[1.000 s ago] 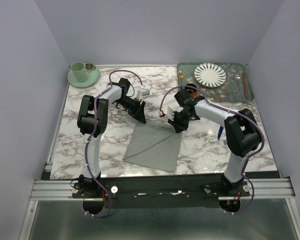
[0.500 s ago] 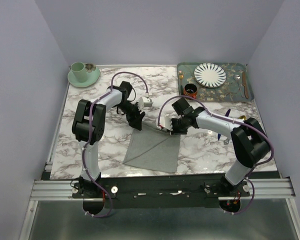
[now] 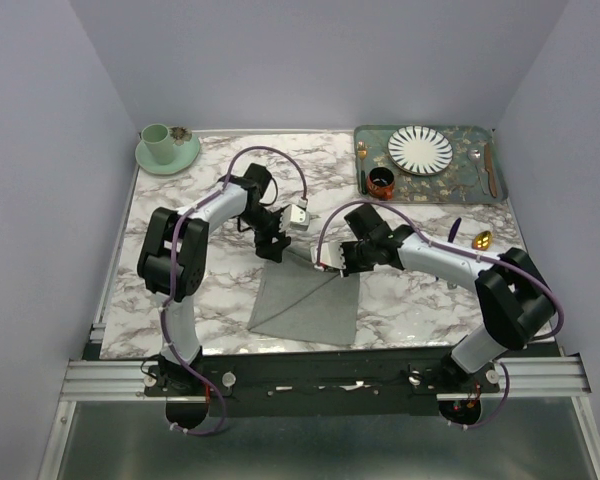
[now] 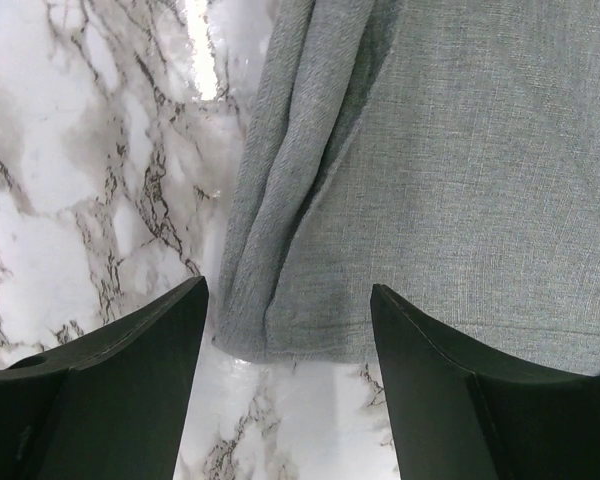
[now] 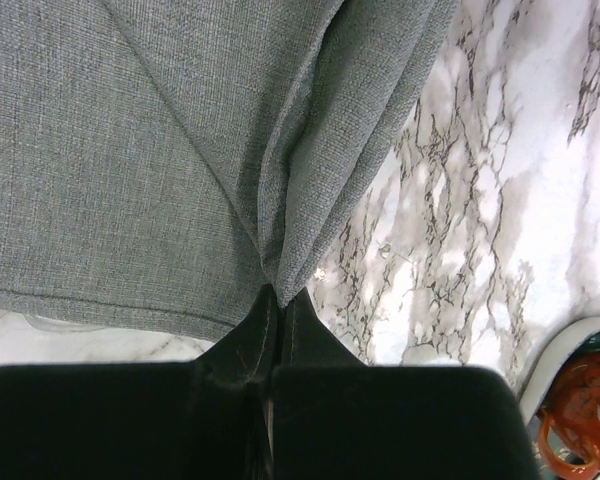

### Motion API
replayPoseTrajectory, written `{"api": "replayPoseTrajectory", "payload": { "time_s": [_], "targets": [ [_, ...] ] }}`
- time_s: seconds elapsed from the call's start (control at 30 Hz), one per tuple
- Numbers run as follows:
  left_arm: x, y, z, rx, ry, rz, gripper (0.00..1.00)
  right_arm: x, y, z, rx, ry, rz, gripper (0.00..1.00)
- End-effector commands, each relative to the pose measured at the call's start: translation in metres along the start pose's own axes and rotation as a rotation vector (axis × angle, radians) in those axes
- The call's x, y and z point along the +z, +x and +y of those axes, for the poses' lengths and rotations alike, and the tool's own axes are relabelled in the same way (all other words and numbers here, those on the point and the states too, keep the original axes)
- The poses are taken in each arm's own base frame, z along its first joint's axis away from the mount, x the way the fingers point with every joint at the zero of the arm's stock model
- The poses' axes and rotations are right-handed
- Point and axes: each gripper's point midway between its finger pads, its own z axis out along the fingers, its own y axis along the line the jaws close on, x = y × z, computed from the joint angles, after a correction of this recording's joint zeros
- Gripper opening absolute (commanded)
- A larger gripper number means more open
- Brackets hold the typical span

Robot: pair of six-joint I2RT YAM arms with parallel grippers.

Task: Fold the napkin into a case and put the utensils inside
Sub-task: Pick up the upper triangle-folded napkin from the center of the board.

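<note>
Top external: green tray (image 3: 435, 190) holds the striped plate (image 3: 420, 150), a red cup (image 3: 381, 182), a small gold fork (image 3: 361, 152) at its left end, and a silver spoon (image 3: 475, 156) plus a brown-handled piece (image 3: 492, 172) at its right end. Saucer (image 3: 185, 157) carrying a green cup (image 3: 158, 142) sits far left of the tray, along the same far edge.

Napkin (image 3: 305, 300) lies on the marble table (image 3: 420, 300), nearer me and left of the tray, well apart from it (not a pouch yet). It is roughly four-sided with no clear long axis. One diagonal crease runs from its near-left corner toward the corner closest to the tray.

My right gripper (image 5: 278, 297) is pinched closed on a raised fold at that corner. My left gripper (image 4: 288, 290) is spread wide, straddling the far-left corner without clamping it.

Utensils: blue handle (image 3: 456, 227) and gold spoon bowl (image 3: 482, 239) lie on the near side of the tray, partly hidden by my right arm (image 3: 440, 258).
</note>
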Motion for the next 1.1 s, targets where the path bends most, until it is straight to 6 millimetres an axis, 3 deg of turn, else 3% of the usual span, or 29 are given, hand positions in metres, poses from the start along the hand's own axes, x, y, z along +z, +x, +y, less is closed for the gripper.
{"api": "replayPoseTrajectory", "payload": {
  "time_s": [0.0,0.27,0.57,1.07],
  "targets": [
    [0.007,0.002,-0.003,0.079,0.021,0.068,0.75,-0.007,-0.008,-0.011,-0.070,0.079,-0.020,0.01],
    [0.014,0.007,0.005,0.040,0.023,0.110,0.69,-0.014,-0.015,-0.008,-0.144,0.120,-0.042,0.01],
    [0.014,0.015,-0.007,0.047,0.051,0.125,0.59,-0.019,-0.016,-0.007,-0.165,0.143,-0.047,0.01],
    [0.004,0.005,0.003,0.007,0.019,0.104,0.56,-0.019,-0.016,-0.002,-0.186,0.138,-0.042,0.01]
  ]
}}
